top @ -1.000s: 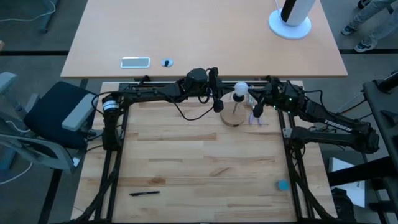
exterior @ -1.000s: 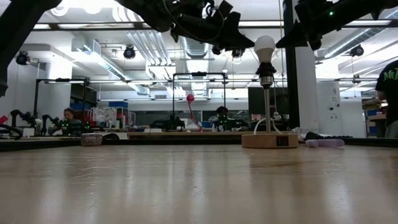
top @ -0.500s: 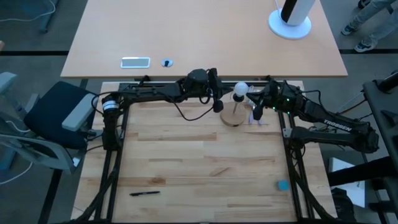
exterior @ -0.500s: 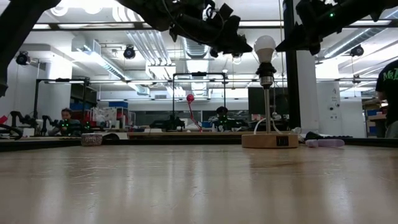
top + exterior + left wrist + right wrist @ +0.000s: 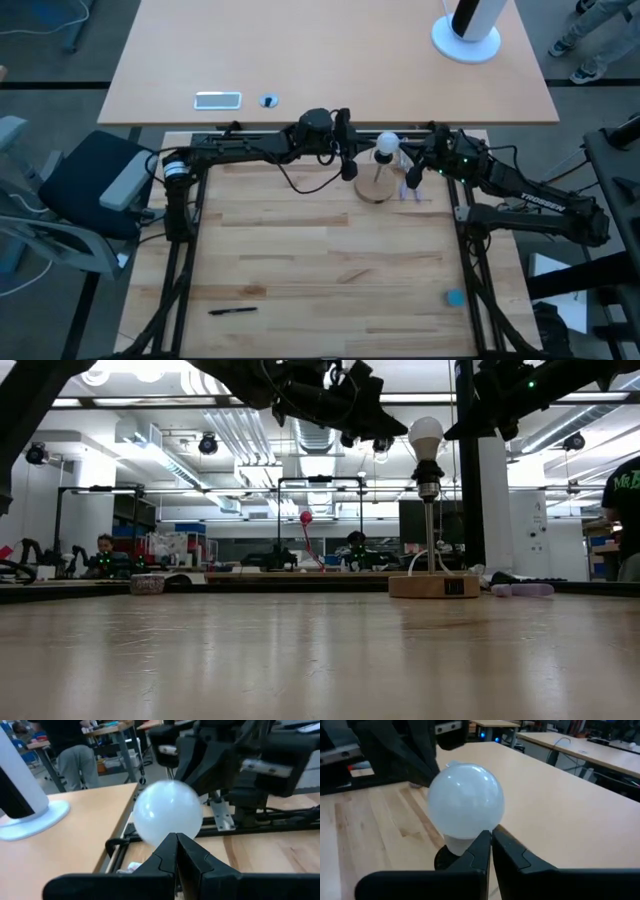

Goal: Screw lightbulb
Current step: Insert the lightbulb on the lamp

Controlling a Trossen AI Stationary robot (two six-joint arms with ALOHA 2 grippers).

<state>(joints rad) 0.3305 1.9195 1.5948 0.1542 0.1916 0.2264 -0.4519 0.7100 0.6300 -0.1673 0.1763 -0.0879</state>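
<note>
At the table's near end, open wood lies bare but for a pen and a blue cap, giving both arms free room, while toward the far edge the lightbulb sits atop the black post of a wooden disc. Flanking it just apart, the left gripper and right gripper both have fingers pressed together, holding nothing. With the space around the bulb so tight, a sideways nudge could likely tip the lamp, or the arms could clash.
</note>
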